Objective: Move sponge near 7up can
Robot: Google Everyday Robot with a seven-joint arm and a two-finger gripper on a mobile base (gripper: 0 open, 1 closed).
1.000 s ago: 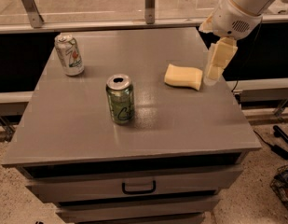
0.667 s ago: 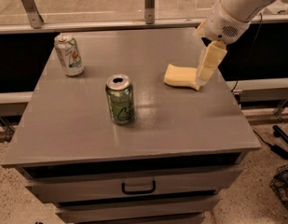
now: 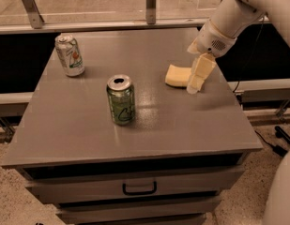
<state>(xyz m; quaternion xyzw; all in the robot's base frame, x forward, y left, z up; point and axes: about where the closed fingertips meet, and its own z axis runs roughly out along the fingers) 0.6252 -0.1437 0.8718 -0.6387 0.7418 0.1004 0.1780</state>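
Observation:
The pale yellow sponge lies flat on the right part of the grey cabinet top. My gripper hangs down from the white arm at the upper right, right at the sponge's right end and covering part of it. The 7up can, white with green markings and a red-orange spot, stands upright at the far left corner of the top, well away from the sponge.
An all-green can with an open top stands upright near the middle of the cabinet top, between the sponge and the 7up can. A drawer with a dark handle is below the front edge. A metal rail runs behind the cabinet.
My gripper has moved down and left, from beside the sponge's right end to overlapping it. The sponge and both cans have not moved.

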